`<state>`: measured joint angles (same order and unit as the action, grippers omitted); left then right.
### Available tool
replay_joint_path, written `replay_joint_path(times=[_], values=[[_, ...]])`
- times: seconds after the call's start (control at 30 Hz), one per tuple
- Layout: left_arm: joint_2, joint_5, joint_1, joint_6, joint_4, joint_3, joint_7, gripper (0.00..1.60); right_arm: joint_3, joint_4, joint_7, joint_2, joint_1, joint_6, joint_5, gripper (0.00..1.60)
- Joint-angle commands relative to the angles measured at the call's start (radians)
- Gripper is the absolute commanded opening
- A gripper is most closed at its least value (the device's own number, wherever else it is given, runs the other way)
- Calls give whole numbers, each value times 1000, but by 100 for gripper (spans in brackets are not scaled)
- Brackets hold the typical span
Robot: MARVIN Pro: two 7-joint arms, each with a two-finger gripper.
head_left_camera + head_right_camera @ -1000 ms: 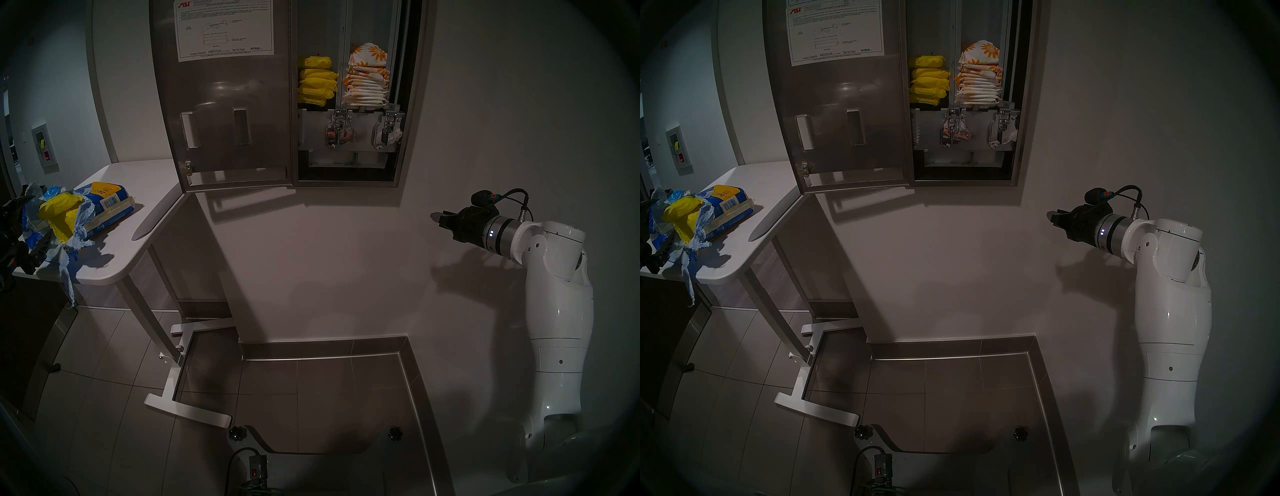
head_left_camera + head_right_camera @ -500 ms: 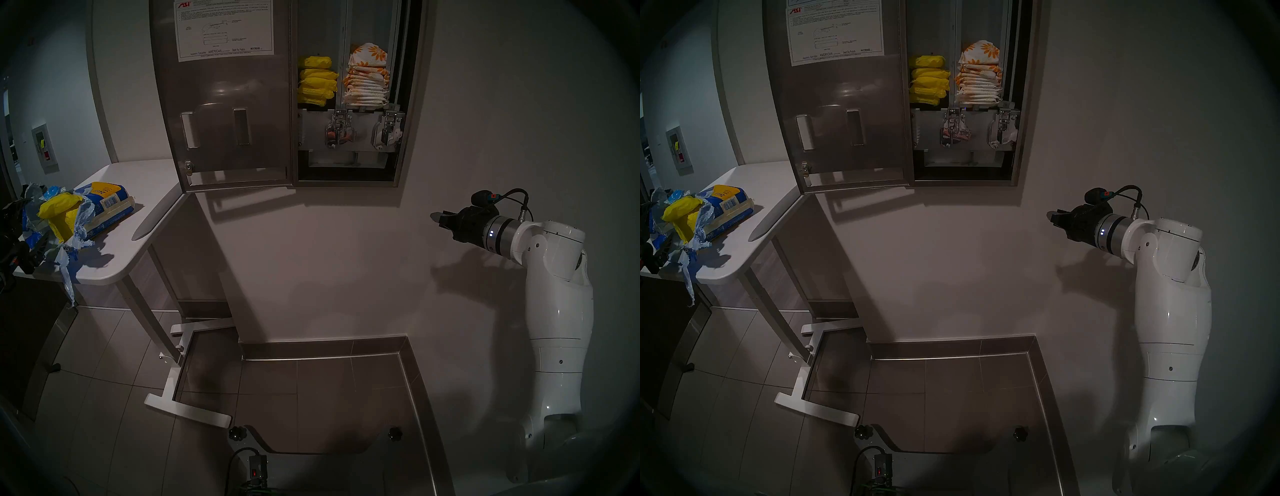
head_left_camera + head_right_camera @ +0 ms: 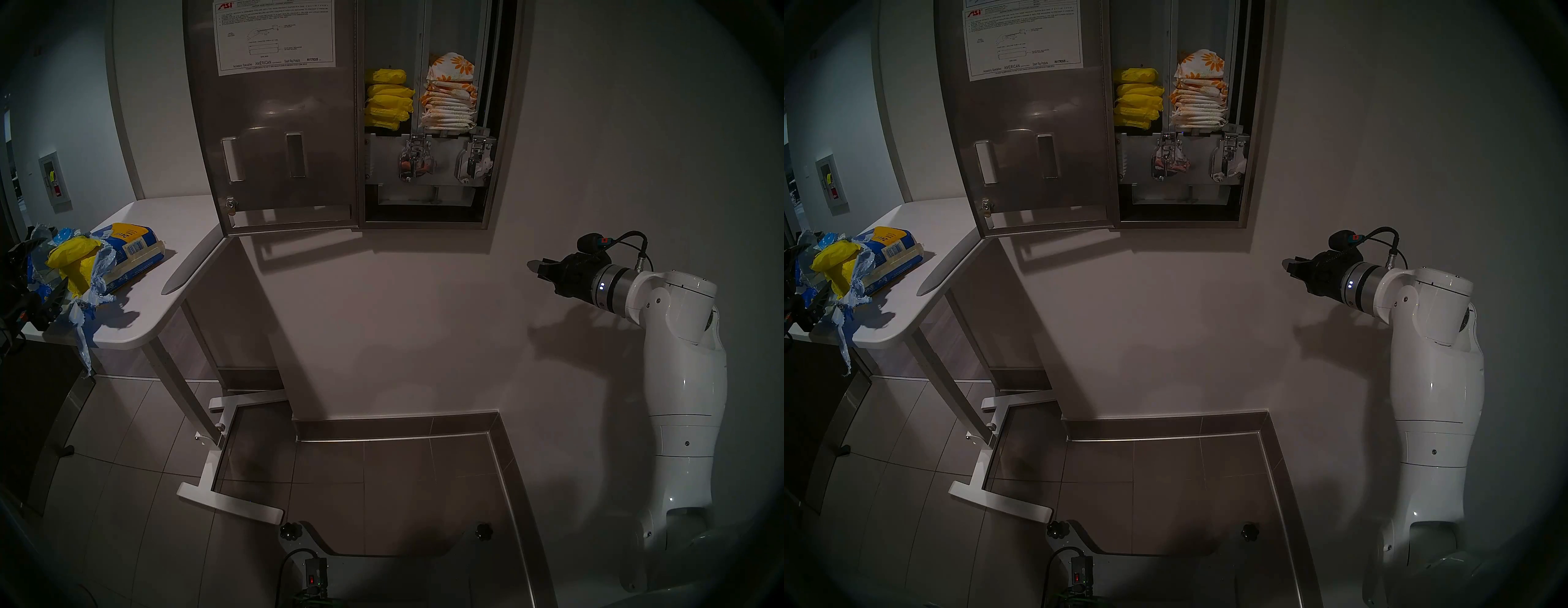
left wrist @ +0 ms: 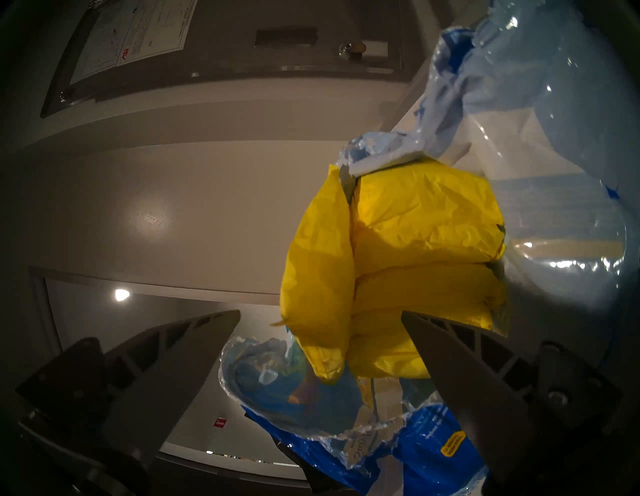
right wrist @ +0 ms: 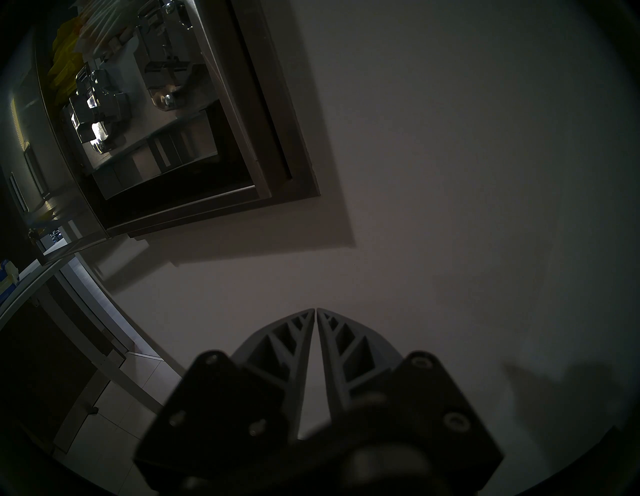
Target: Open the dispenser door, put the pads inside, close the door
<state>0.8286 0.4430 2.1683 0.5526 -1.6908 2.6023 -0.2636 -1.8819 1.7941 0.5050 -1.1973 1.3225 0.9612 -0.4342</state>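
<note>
Head view: dispenser door (image 3: 275, 127) stands open, some yellow pads stacked inside. Loading step. I find more pads (image 4: 391, 263) in the torn pack (image 3: 127, 259) on the desk (image 3: 178, 237), between my left fingers (image 4: 450, 367), spread wide; next, close on them. Right fingers (image 5: 304, 339) clenched, empty.

i see the dispenser door (image 3: 271, 127) swung out to the left of the cabinet (image 3: 492, 127), with pads (image 3: 388, 99) stacked in its left column. further left, the table (image 3: 169, 237) carries a torn pack (image 3: 127, 259) with more pads (image 4: 398, 259) in it.
</note>
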Motion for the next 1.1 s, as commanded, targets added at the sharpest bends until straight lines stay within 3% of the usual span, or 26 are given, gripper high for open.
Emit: replay_joint_path(times=[0.0,0.5,0.53,0.57,0.6,0.67,0.83,0.93,1.03,1.07], values=[[-13,-27,-24,-4,-7,21,9,160,-2,29,-1,6,-29,-1,-2,52],[-5,-43,-9,-9,-20,40,-26,160,-2,29,-2,6,-29,-1,-3,52],[-5,-43,-10,-10,-20,40,-28,152,-2,29,-2,6,-29,-1,-3,52],[-5,-44,-9,-11,-21,39,-30,127,-2,29,-2,6,-29,-1,-3,52],[-6,-45,-10,-11,-21,38,-32,72,-2,29,-2,6,-29,-1,-3,52],[-8,-45,-10,-12,-20,36,-34,45,-2,29,-2,6,-29,-1,-3,52],[-13,-43,-15,-15,-21,26,-39,22,-1,29,-2,6,-29,-1,-3,52],[-14,-41,-17,-17,-22,23,-41,28,-1,29,-2,6,-29,-1,-3,52],[-16,-38,-18,-19,-21,20,-40,16,-1,29,-2,6,-29,-1,-4,52],[-16,-37,-19,-20,-21,19,-40,0,-1,29,-2,6,-29,-1,-4,52]])
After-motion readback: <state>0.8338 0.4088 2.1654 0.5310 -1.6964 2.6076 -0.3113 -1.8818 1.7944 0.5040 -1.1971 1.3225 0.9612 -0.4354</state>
